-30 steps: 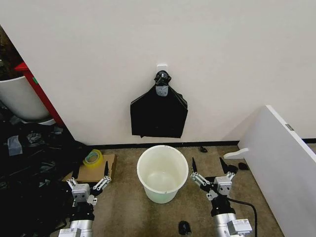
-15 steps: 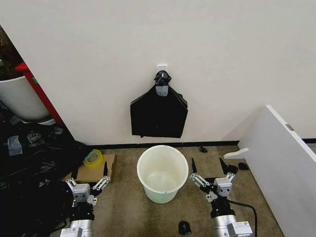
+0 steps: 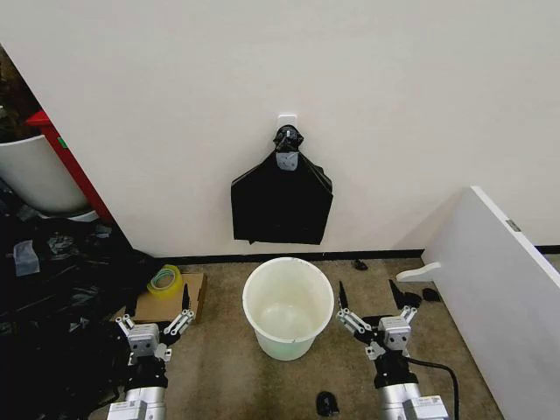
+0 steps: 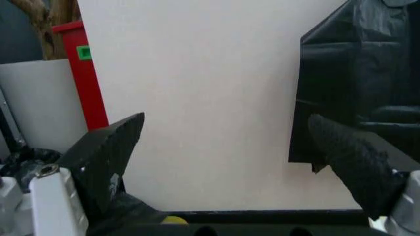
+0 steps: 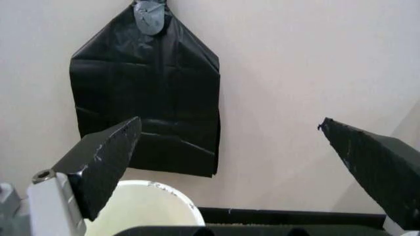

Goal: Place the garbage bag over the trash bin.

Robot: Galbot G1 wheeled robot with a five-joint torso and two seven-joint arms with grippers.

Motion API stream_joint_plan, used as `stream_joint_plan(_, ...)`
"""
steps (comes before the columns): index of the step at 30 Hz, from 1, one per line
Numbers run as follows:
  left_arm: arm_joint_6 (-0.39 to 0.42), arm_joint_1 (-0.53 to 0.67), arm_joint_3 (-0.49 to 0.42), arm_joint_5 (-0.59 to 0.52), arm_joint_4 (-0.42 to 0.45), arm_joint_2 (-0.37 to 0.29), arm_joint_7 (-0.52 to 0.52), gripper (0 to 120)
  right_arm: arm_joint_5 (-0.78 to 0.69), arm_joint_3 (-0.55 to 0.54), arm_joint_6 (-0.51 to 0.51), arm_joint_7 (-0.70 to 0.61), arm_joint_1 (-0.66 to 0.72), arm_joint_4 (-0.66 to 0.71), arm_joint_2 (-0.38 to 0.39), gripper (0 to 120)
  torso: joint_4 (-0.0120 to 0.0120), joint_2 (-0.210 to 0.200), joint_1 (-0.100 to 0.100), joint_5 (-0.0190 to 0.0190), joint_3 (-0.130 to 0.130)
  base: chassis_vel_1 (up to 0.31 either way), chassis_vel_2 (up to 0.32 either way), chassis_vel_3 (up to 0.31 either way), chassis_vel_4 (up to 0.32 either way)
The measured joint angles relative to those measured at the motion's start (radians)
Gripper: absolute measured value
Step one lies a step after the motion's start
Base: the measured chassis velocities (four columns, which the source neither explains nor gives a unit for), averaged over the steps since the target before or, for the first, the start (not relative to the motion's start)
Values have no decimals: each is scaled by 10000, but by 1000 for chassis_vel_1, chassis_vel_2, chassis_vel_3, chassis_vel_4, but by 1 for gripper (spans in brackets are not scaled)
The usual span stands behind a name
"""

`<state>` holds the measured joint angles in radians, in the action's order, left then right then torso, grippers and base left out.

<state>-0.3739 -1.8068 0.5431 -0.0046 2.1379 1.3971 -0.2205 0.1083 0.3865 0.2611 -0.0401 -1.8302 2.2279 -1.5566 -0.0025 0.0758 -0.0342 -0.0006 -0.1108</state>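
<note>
The trash bin (image 3: 288, 306), a round cream-white bucket, stands upright and empty on the brown floor near the wall; part of its rim (image 5: 149, 192) shows in the right wrist view. The garbage bag, flat and black, hangs from a wall hook above the bin, also seen in the wrist views (image 4: 357, 73) (image 5: 147, 108). My left gripper (image 3: 157, 317) (image 4: 225, 118) is open, well above the floor, left of the bin. My right gripper (image 3: 367, 302) (image 5: 229, 123) is open, well above the floor, right of the bin. Both hold nothing.
A white panel (image 3: 503, 280) leans at the right. Left of the bin lies a cardboard piece (image 3: 171, 304) with a tape roll (image 3: 164, 279). Black clutter (image 3: 52, 280), a red post (image 3: 66, 157) and a large white tub (image 3: 35, 179) crowd the left. A small black item (image 3: 325, 403) lies on the floor.
Both grippers have kept their height, staying open. The bin and the hanging bag have not moved.
</note>
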Motion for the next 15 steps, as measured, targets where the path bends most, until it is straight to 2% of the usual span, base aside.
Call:
stream_joint_plan(6,-27,-50,84,-13,-14,-24,10,98,-580,-26,-168,23,111,-3,97,100,-1,0,0,0,0,0,0,0,0)
stream_joint_plan(14,-92,20,236,-405,-177,-230,82,98,-4093,-146,-1207,968,1300,-17,866,100,3,0,0,2,0,0,0,0,0)
stream_joint_plan(15,-92,20,236,-405,-177,-230,82,98,-4093,-146,-1207,968,1300,-17,866,100,3,0,0,2,0,0,0,0,0)
